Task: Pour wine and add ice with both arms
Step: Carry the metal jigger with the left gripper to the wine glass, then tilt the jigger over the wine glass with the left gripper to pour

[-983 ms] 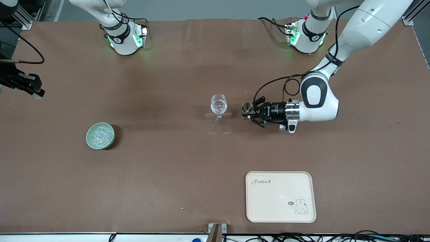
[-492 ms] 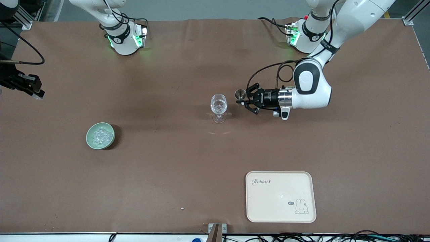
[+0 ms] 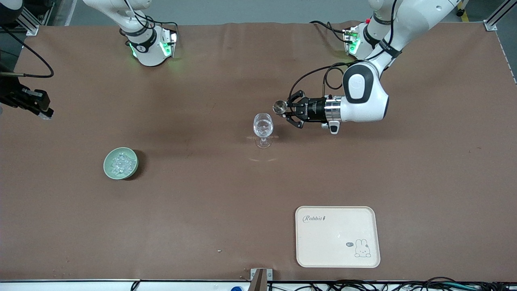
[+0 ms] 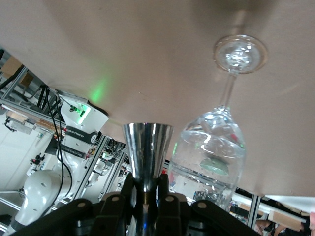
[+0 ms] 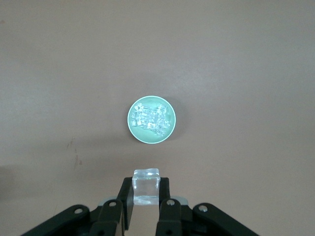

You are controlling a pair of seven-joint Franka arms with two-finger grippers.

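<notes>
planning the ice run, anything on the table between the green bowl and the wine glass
Nothing: in the front view only bare brown table separates the green bowl of ice from the wine glass.

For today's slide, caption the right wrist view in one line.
Right gripper holding one ice cube high over the pale green bowl of ice.

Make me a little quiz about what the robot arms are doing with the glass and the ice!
1. True or false: the wine glass lies on its side.
2. What does the left gripper hold? A) spoon B) metal jigger C) bottle
3. Fill in: the right gripper holds one ___ above the green bowl.

Key: 1 false, it stands upright; 2 B; 3 ice cube.
</notes>
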